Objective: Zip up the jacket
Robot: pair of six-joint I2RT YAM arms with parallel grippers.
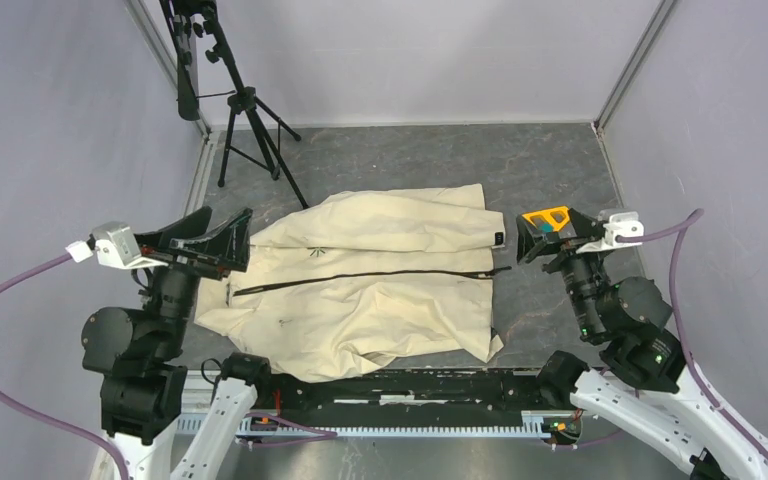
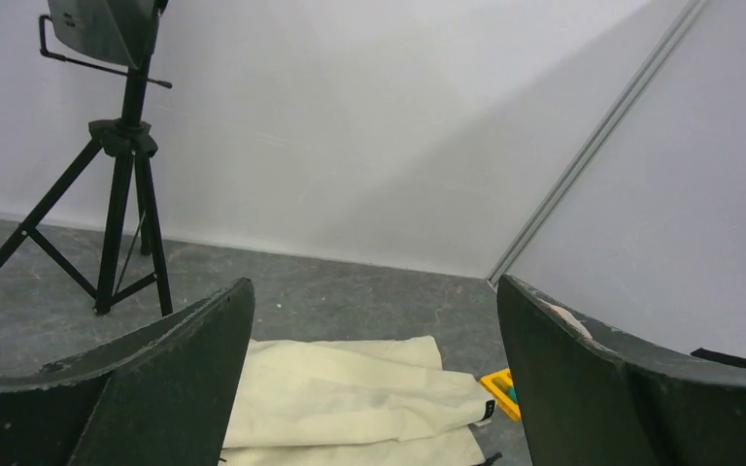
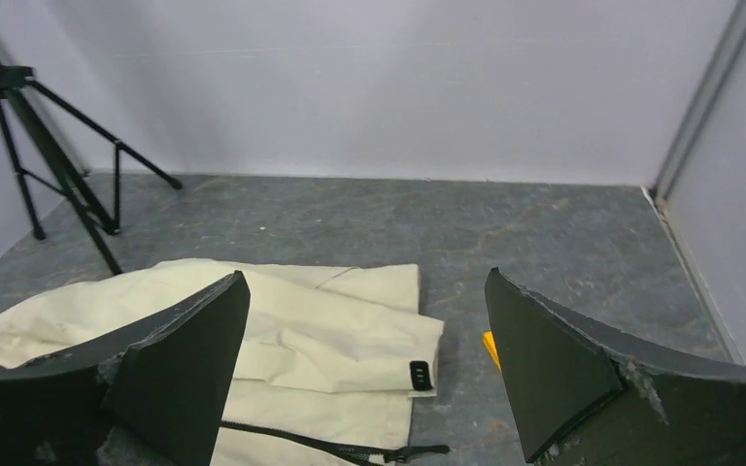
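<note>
The cream jacket [image 1: 380,290] lies spread and wrinkled on the dark table, collar to the left and hem to the right. Its dark zipper line [image 1: 360,276] runs left to right across the front and ends in a loose dark tail at the hem [image 3: 418,450]. A small black hem tag [image 1: 498,238] sits at the right edge. My left gripper [image 1: 230,232] is open and empty, hovering over the collar end. My right gripper [image 1: 535,242] is open and empty, just right of the hem. The jacket also shows in the left wrist view [image 2: 350,398] and the right wrist view [image 3: 330,330].
A black camera tripod [image 1: 245,110] stands at the back left of the table. A small orange-yellow object [image 1: 545,215] lies by the right gripper, beside the hem. Grey walls enclose the table on three sides.
</note>
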